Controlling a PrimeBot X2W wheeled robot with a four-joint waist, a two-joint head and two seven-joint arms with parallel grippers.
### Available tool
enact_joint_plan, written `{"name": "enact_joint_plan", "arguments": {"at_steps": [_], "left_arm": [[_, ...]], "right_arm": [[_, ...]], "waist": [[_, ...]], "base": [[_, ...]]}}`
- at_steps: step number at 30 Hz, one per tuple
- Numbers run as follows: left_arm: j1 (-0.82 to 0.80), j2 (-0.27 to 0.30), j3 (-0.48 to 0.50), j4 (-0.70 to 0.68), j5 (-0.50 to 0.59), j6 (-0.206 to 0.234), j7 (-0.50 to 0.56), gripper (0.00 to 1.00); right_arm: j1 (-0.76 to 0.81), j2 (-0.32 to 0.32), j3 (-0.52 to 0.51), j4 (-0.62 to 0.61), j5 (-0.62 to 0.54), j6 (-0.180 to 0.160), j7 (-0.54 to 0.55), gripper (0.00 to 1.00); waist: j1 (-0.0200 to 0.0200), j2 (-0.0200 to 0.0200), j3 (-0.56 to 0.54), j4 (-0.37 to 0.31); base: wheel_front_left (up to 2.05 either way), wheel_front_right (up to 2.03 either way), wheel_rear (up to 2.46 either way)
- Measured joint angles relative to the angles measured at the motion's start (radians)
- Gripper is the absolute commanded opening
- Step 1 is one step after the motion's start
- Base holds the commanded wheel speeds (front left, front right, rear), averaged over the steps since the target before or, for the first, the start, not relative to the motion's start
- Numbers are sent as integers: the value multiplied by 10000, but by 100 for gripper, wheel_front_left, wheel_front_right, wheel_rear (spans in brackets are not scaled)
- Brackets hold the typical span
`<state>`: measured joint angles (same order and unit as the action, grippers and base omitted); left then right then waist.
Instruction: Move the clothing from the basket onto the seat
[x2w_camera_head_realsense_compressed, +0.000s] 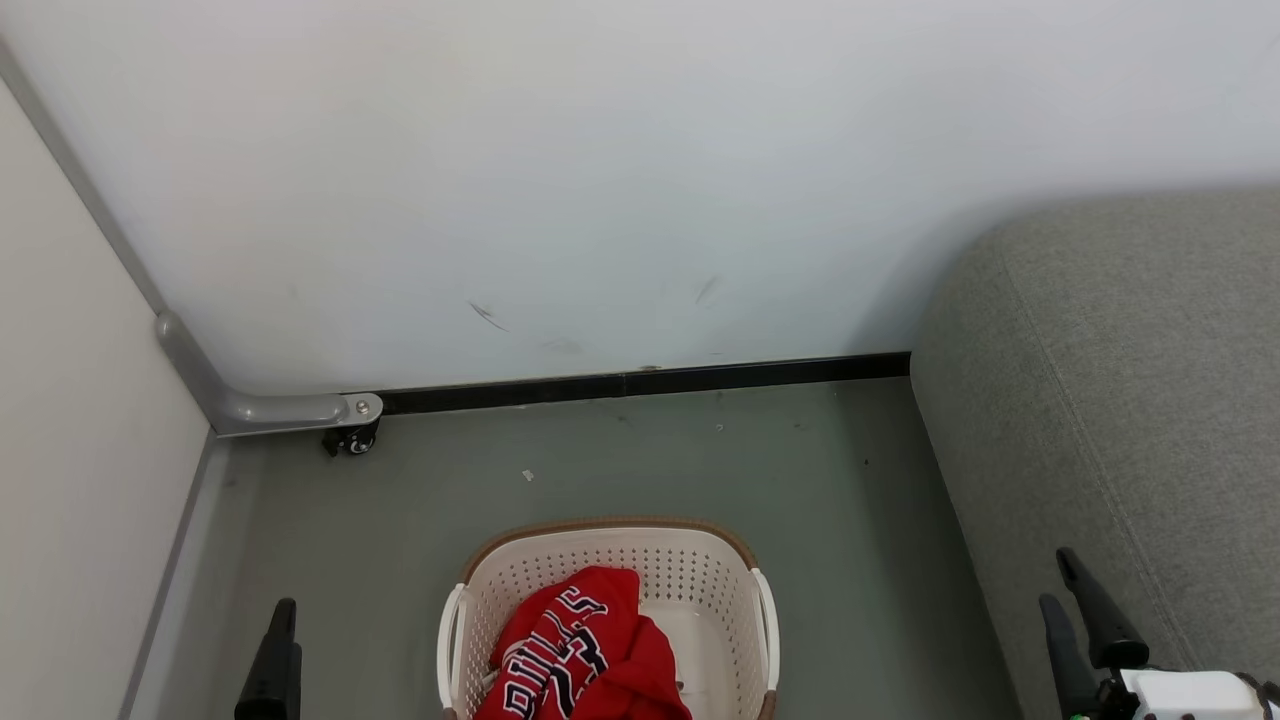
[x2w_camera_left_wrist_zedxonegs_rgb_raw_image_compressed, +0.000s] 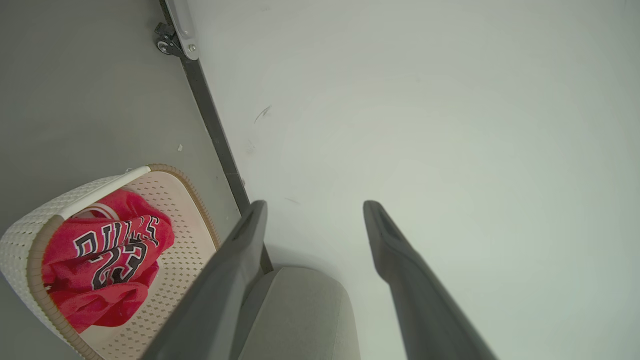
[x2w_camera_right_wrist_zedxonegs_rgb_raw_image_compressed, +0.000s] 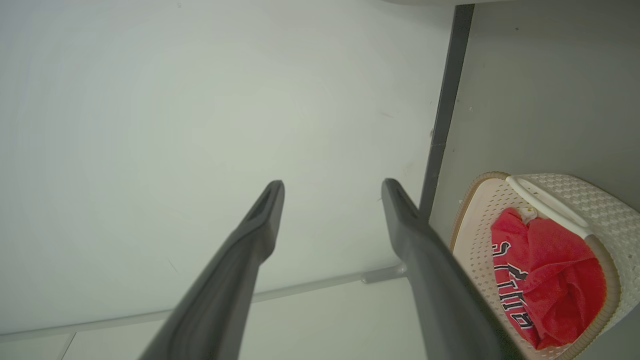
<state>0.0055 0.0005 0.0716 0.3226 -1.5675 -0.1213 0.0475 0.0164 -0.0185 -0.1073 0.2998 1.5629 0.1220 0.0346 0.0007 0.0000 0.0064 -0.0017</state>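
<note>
The cream-white basket (x2w_camera_head_realsense_compressed: 700, 560) stands on the floor at the bottom middle of the head view. The red clothing (x2w_camera_head_realsense_compressed: 580, 650), with black-and-white lettering, lies crumpled in its left half. The grey seat (x2w_camera_head_realsense_compressed: 1130, 400) rises at the right, apart from the basket. My left gripper (x2w_camera_head_realsense_compressed: 283, 612) hangs left of the basket, and my right gripper (x2w_camera_head_realsense_compressed: 1056, 578) is over the seat's front edge. In the wrist views, the left gripper (x2w_camera_left_wrist_zedxonegs_rgb_raw_image_compressed: 315, 205) and right gripper (x2w_camera_right_wrist_zedxonegs_rgb_raw_image_compressed: 333, 182) are open, holding nothing and pointing at the wall. Each shows the basket (x2w_camera_left_wrist_zedxonegs_rgb_raw_image_compressed: 30, 235) (x2w_camera_right_wrist_zedxonegs_rgb_raw_image_compressed: 600, 205) and clothing (x2w_camera_left_wrist_zedxonegs_rgb_raw_image_compressed: 105, 260) (x2w_camera_right_wrist_zedxonegs_rgb_raw_image_compressed: 550, 280) off to one side.
A white wall (x2w_camera_head_realsense_compressed: 600, 180) with a black baseboard (x2w_camera_head_realsense_compressed: 640, 382) closes the far side. At the left stands a pale panel (x2w_camera_head_realsense_compressed: 80, 450) on a grey metal foot with a caster (x2w_camera_head_realsense_compressed: 350, 438). Grey floor (x2w_camera_head_realsense_compressed: 600, 460) lies between basket, wall and seat.
</note>
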Motion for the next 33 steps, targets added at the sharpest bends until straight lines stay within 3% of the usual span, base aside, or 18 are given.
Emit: {"name": "enact_joint_plan", "arguments": {"at_steps": [6,15,20,24,28,33], "left_arm": [[-4,6,71,-82,155,0,-232,100],[-16,17,372,-385,1317,0,-556,100],[-41,36,571,-802,1862,0,-757,100],[-41,52,619,-1078,2412,0,-903,100],[-36,58,633,-1549,3766,-2,-1034,100],[26,79,679,-2002,4984,-2,-1206,100]], "right_arm": [[-7,0,-105,-150,-401,0,-192,100],[-40,-17,-380,-608,-1461,0,-543,100],[-47,-157,-113,-1009,-2748,2,-673,100],[-47,-136,-125,-1227,-3363,2,-802,100],[-42,-134,-198,-1486,-4257,2,-966,100],[-30,-142,-169,-1801,-5438,2,-1122,100]], "waist": [[26,0,-58,-6],[115,0,-311,-1],[152,0,-480,15],[165,0,-609,33],[168,0,-717,54],[147,0,-798,88]], "base": [[0,0,0],[0,0,0],[0,0,0],[0,0,0],[0,0,0],[0,0,0]]}}
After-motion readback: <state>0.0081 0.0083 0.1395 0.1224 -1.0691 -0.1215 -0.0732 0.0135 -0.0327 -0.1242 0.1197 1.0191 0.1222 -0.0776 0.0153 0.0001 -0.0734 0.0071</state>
